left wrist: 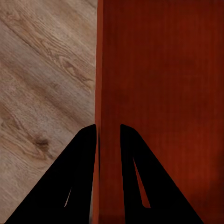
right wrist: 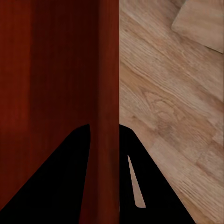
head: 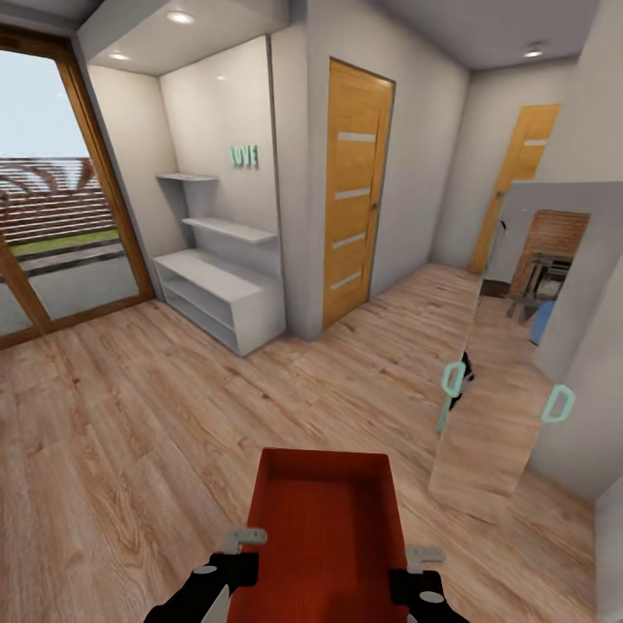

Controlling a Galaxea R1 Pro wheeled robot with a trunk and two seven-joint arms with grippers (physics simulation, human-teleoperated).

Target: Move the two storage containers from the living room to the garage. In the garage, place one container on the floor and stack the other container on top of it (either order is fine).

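Observation:
One orange-red open-top storage container hangs low in front of me above the light wood plank floor of the living room. My left gripper is shut on its left wall and my right gripper on its right wall. In the left wrist view the container's wall runs between the fingers of the left gripper. The right wrist view likewise has the bin's wall pinched in the right gripper. The second container and the garage are out of view.
Ahead stands a closed wooden door, with a white shelf unit in an alcove to its left. Glass doors are at far left. A tall mirror panel leans at right, and another wooden door lies down the hallway.

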